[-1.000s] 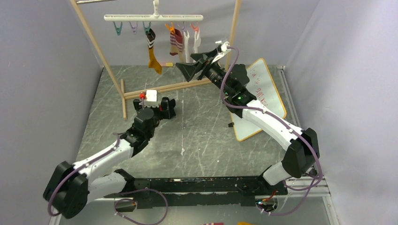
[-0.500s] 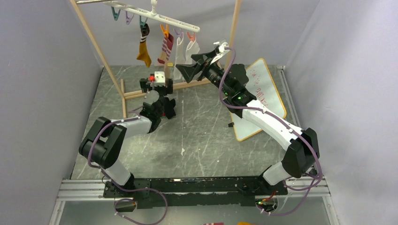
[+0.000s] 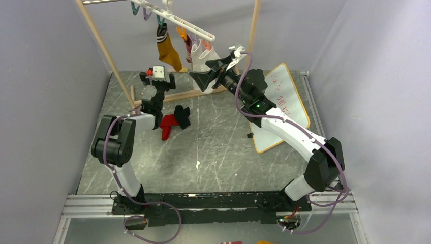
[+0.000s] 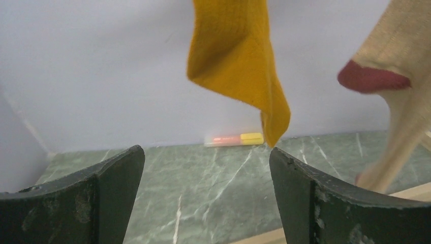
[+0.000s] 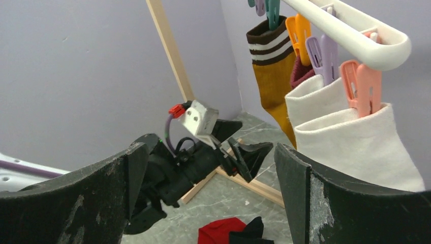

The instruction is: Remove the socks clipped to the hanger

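- Top external view: the hanger (image 3: 179, 23) hangs tilted from the rack (image 3: 104, 48) with 4 socks clipped on. The red sock (image 3: 165, 125) and black sock (image 3: 181, 116) lie on the table (image 3: 218, 147), apparently already freed.
- Our left claw (image 3: 158, 79) gapes wide and empty below the mustard sock (image 4: 236, 61), likely lined up to pull it.
- Our right claw (image 3: 209, 72) is also spread and empty. It faces the 2 white socks (image 5: 350, 132), probably its next targets.
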Controlling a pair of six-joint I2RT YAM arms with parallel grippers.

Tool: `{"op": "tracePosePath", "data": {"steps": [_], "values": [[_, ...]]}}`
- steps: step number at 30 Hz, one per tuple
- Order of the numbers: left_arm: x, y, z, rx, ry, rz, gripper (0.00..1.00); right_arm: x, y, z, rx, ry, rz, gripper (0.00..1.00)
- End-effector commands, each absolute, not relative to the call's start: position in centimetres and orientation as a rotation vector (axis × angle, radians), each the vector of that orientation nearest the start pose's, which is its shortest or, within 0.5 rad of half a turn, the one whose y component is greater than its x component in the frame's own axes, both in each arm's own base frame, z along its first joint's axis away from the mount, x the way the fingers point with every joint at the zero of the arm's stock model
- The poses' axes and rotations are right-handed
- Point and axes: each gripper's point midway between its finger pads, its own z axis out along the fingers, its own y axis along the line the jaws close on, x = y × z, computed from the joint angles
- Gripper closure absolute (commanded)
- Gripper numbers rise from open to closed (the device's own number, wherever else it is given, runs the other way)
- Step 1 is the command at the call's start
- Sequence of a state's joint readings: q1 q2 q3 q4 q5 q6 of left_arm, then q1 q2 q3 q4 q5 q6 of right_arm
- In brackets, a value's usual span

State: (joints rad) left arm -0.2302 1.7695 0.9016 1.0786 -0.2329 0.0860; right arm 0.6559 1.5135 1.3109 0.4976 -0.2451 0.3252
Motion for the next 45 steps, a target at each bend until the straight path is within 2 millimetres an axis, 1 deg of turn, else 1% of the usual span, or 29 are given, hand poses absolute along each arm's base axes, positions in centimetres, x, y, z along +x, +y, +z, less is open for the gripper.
{"op": "tracePosePath", "data": {"steps": [1, 4, 5, 7, 9, 11, 12, 13, 14, 15, 16, 17, 18, 20, 22, 23, 24, 28, 29, 30, 31, 35, 36, 37, 39, 41, 42, 45], "values": [[54.5, -10.1, 25.6, 0.154, 1.279, -0.121, 0.03, 35.8, 34.7, 44.0, -0.448, 1.219, 1.005, 0.00], [56.1, -11.2, 25.8, 0.228, 1.244, -0.192, 0.03, 35.8, 34.8, 44.0, -0.453, 1.219, 1.003, 0.00], [56.8, -11.2, 26.5, 0.240, 1.220, -0.216, 0.03, 35.8, 34.9, 44.0, -0.455, 1.220, 1.004, 0.00], [58.2, -11.4, 26.5, 0.252, 1.207, -0.294, 0.03, 36.0, 34.9, 43.9, -0.458, 1.224, 1.000, 0.00], [59.8, -11.1, 26.0, 0.262, 1.212, -0.348, 0.03, 35.9, 35.0, 43.9, -0.462, 1.223, 1.000, 0.00], [61.2, -10.8, 25.5, 0.266, 1.216, -0.365, 0.03, 36.0, 35.0, 43.9, -0.464, 1.225, 0.996, 0.00], [61.7, -10.7, 25.4, 0.271, 1.213, -0.367, 0.06, 36.0, 34.9, 43.8, -0.465, 1.226, 0.992, 0.00], [62.1, -10.5, 25.2, 0.276, 1.214, -0.371, 0.12, 36.0, 34.9, 43.8, -0.467, 1.226, 0.989, 0.00], [62.5, -10.5, 25.0, 0.281, 1.218, -0.382, 0.25, 36.1, 34.9, 43.8, -0.467, 1.228, 0.986, 0.00], [62.8, -10.5, 25.1, 0.290, 1.216, -0.399, 0.45, 36.1, 34.9, 43.7, -0.468, 1.229, 0.984, 0.00], [62.9, -10.5, 25.1, 0.295, 1.217, -0.417, 0.81, 36.1, 34.9, 43.7, -0.469, 1.230, 0.982, 0.00], [62.9, -10.5, 25.2, 0.287, 1.216, -0.424, 0.93, 36.1, 35.0, 43.7, -0.469, 1.230, 0.985, 0.00], [62.7, -10.5, 25.3, 0.286, 1.210, -0.424, 0.95, 36.2, 35.0, 43.7, -0.471, 1.230, 0.989, 0.00], [62.0, -10.5, 25.7, 0.288, 1.203, -0.430, 0.95, 36.2, 35.3, 43.6, -0.474, 1.232, 0.998, 0.00], [60.8, -10.5, 26.0, 0.286, 1.197, -0.434, 0.95, 36.4, 35.4, 43.5, -0.464, 1.235, 1.002, 0.00], [60.0, -10.5, 26.5, 0.285, 1.186, -0.434, 0.95, 36.4, 35.5, 43.5, -0.464, 1.234, 1.010, 0.00], [59.0, -10.5, 27.4, 0.286, 1.168, -0.436, 0.95, 36.4, 35.7, 43.5, -0.463, 1.233, 1.020, 0.00], [55.6, -10.7, 28.2, 0.269, 1.164, -0.418, 0.95, 36.3, 37.5, 43.9, -0.482, 1.227, 1.055, 0.00], [54.6, -10.9, 28.6, 0.270, 1.157, -0.412, 0.95, 36.2, 38.0, 44.1, -0.491, 1.221, 1.061, 0.00], [53.7, -11.3, 28.5, 0.271, 1.159, -0.404, 0.95, 36.1, 38.6, 44.4, -0.499, 1.213, 1.068, 0.00], [52.7, -12.0, 28.2, 0.276, 1.168, -0.401, 0.95, 35.9, 39.3, 44.7, -0.509, 1.203, 1.079, 0.00], [49.7, -14.0, 28.7, 0.287, 1.172, -0.360, 0.95, 36.1, 41.3, 45.9, -0.519, 1.177, 1.121, 0.00], [49.1, -14.5, 28.9, 0.289, 1.169, -0.358, 0.95, 36.5, 41.6, 46.2, -0.511, 1.174, 1.125, 0.00], [48.6, -14.9, 29.0, 0.288, 1.171, -0.356, 0.95, 37.3, 42.1, 45.9, -0.502, 1.184, 1.121, 0.00], [47.8, -15.7, 29.0, 0.287, 1.178, -0.347, 0.95, 38.5, 42.8, 46.2, -0.480, 1.192, 1.112, 0.01], [47.1, -16.4, 28.9, 0.286, 1.189, -0.344, 0.95, 39.6, 43.4, 46.9, -0.460, 1.189, 1.109, 0.01], [46.7, -16.7, 28.8, 0.293, 1.191, -0.333, 0.95, 39.9, 43.6, 47.9, -0.450, 1.172, 1.113, 0.01], [46.0, -17.7, 28.2, 0.314, 1.208, -0.304, 0.95, 41.6, 44.4, 48.6, -0.407, 1.183, 1.111, 0.02]]}}
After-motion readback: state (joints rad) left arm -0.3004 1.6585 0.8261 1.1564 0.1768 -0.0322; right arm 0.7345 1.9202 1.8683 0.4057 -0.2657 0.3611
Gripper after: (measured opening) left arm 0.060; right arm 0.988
